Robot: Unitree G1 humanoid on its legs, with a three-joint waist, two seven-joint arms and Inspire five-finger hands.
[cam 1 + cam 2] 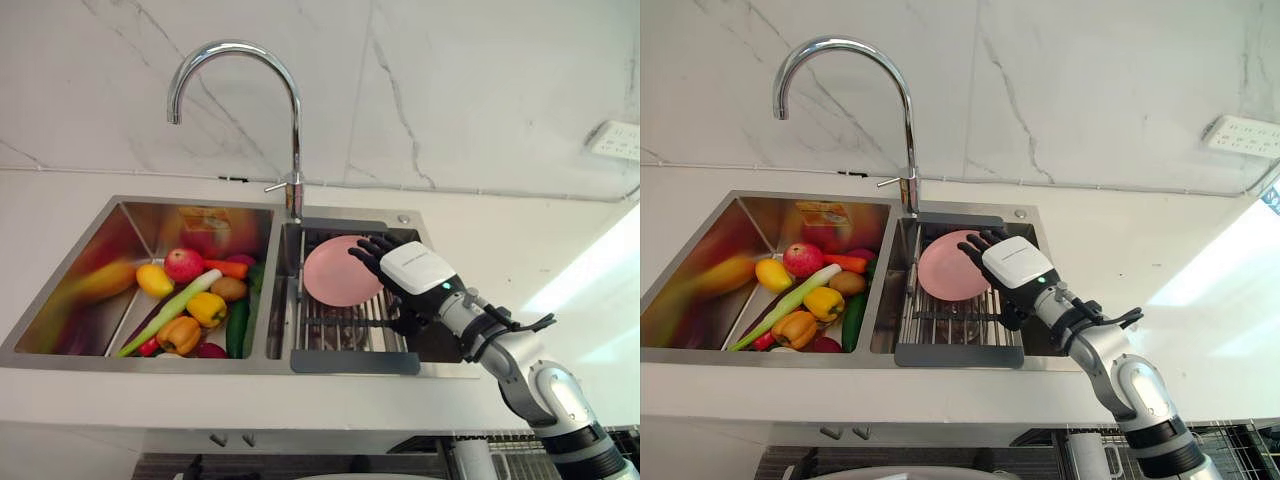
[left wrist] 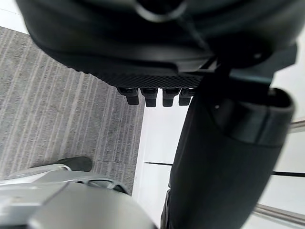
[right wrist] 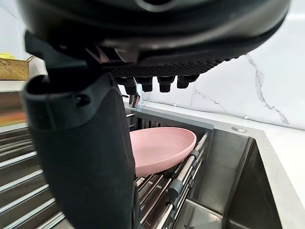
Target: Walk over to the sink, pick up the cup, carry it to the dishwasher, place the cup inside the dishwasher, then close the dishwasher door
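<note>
Right hand point(image 1: 415, 268) hovers open and empty over the pink dish point(image 1: 335, 272) (more plate than cup), propped on the rack point(image 1: 345, 325) on the sink's point(image 1: 130, 362) right side. It's probably lining up a grab. Left hand point(image 2: 157, 47) hangs loose, empty.

plate point(image 1: 330, 275): its right edge is covered by the right hand point(image 1: 415, 268); whether the fingers point(image 1: 366, 250) touch it cannot be told.
rack point(image 1: 340, 328): the bars under the plate and the hand are hidden.
right basin point(image 3: 224, 167): the floor below the rack is too dark to read.
vegetables point(image 1: 195, 305): piled, the lower ones covered by those on top.
left basin wall point(image 1: 90, 285): a blurred yellow-orange smear, thing or reflection, cannot tell.
socket point(image 1: 615, 140): cut off by the right edge.
wire basket point(image 1: 1230, 435): cut by the bottom edge, partly behind the arm.
left hand point(image 2: 157, 71): a close blurred bulk; its thumb point(image 2: 224, 167) hides part of the white cabinet front.
</note>
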